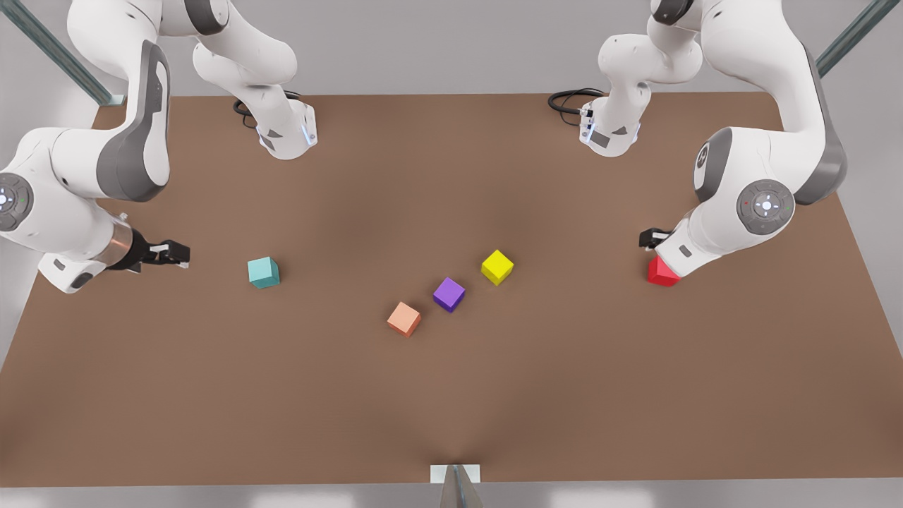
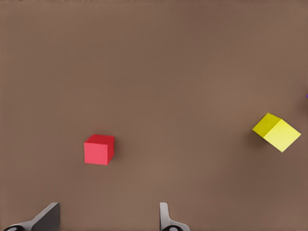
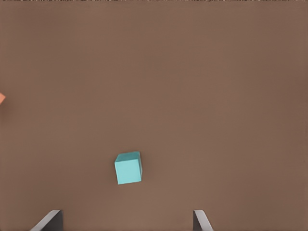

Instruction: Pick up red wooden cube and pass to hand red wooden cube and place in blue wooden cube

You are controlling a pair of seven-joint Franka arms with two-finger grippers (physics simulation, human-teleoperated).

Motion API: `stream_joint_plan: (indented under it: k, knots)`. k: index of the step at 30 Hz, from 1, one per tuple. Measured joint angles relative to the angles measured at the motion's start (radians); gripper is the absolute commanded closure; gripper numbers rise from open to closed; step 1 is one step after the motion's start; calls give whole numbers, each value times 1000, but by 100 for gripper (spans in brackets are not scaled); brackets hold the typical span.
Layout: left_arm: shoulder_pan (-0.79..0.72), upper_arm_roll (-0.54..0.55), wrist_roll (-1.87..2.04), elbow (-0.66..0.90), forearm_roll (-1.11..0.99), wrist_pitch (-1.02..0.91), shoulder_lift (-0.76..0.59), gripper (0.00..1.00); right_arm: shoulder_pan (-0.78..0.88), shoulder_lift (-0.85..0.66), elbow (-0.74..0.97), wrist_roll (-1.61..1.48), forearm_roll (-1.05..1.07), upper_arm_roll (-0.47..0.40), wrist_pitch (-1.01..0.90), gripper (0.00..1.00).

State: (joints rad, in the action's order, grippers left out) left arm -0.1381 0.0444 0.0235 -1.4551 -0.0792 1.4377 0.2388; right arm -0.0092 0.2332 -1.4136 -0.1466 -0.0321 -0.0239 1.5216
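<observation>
Red cube (image 2: 99, 149): set just ahead of the spread left claw (image 2: 108, 219), nearer arm. Right claw (image 3: 126, 221), spread, parked by teal cube (image 3: 128, 168).

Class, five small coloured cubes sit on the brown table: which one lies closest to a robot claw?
The small bright red wooden cube, right beside the left claw at the front view's right; the other four sit apart from both claws.

Brown desk (image 1: 451, 395) spans the front view, five cubes resting on it: blue wooden cube (image 1: 263, 272) at centre left, pale orange cube (image 1: 403, 319), purple cube (image 1: 449, 294) and yellow cube (image 1: 497, 267) strung diagonally mid-frame, red wooden cube (image 1: 660, 273) at right.
</observation>
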Motion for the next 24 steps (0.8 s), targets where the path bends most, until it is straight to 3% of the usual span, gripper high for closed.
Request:
stream_joint_plan:
  k: [4,9,13,18,24]
  knots:
    - [1,-42,-6,-101,0,67,25,0,1,1,-3,-4,1,0,9,0]
    - [25,-174,-60,-408,18,364,63,0,0,0,-7,-8,2,0,14,0]
    - [47,-238,-144,-549,28,602,89,0,0,1,-10,-11,2,0,16,0]
    - [51,-249,-259,-627,32,772,101,0,0,1,-10,-14,2,1,17,0]
    - [47,-253,-397,-668,63,829,113,0,0,1,-17,-16,2,1,18,0]
